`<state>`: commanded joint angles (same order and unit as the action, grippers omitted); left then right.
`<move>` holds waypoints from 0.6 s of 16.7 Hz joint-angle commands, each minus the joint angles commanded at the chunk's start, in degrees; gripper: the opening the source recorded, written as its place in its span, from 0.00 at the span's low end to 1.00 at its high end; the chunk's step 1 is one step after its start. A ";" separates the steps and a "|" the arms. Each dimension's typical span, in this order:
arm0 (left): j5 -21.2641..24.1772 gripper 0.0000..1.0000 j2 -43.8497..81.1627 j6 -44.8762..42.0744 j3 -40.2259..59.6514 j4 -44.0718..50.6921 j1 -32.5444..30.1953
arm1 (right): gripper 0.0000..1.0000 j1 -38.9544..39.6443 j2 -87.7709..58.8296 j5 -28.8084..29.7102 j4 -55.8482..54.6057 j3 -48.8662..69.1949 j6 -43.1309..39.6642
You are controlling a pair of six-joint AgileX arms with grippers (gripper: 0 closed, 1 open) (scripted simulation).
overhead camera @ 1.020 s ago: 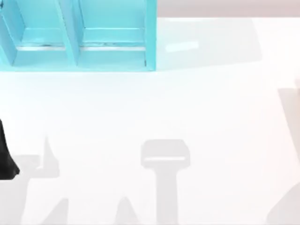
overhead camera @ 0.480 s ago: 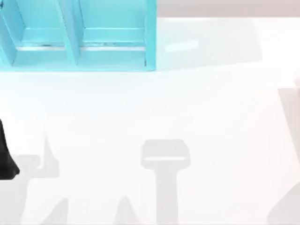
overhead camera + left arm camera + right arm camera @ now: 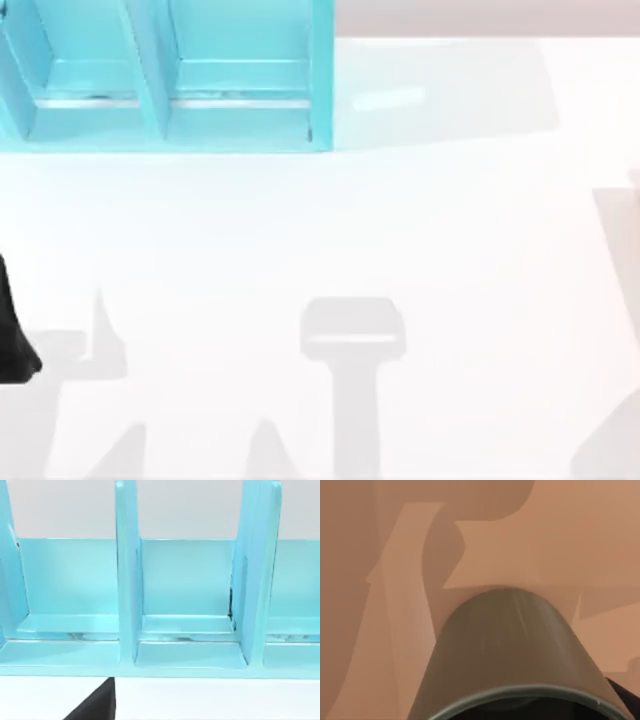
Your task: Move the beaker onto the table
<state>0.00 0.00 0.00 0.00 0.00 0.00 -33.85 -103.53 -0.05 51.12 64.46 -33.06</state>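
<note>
The table (image 3: 450, 250) looks glossy white; the turquoise shelf unit (image 3: 127, 595) has a smooth sheen; the beaker (image 3: 505, 645) looks matt olive-grey.

Beaker (image 3: 510, 645) dark olive-grey; table (image 3: 450, 250) glossy white; shelf unit (image 3: 170, 90) turquoise blue.

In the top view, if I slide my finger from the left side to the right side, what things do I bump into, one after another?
The black tip of the left arm at the left edge → the turquoise shelf unit at the far side → bare white table as far as the right edge.
</note>
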 joint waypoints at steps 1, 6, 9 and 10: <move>0.00 1.00 0.00 0.00 0.00 0.00 0.00 | 0.00 0.00 0.00 0.00 0.00 0.00 0.00; 0.00 1.00 0.00 0.00 0.00 0.00 0.00 | 0.00 0.00 0.00 0.00 0.00 0.00 0.00; 0.00 1.00 0.00 0.00 0.00 0.00 0.00 | 0.00 0.92 0.79 0.00 0.93 0.50 0.87; 0.00 1.00 0.00 0.00 0.00 0.00 0.00 | 0.00 2.18 1.75 -0.01 2.25 1.10 2.05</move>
<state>0.00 0.00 0.00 0.00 0.00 0.00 -31.67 -101.78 -0.07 53.38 65.56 -31.01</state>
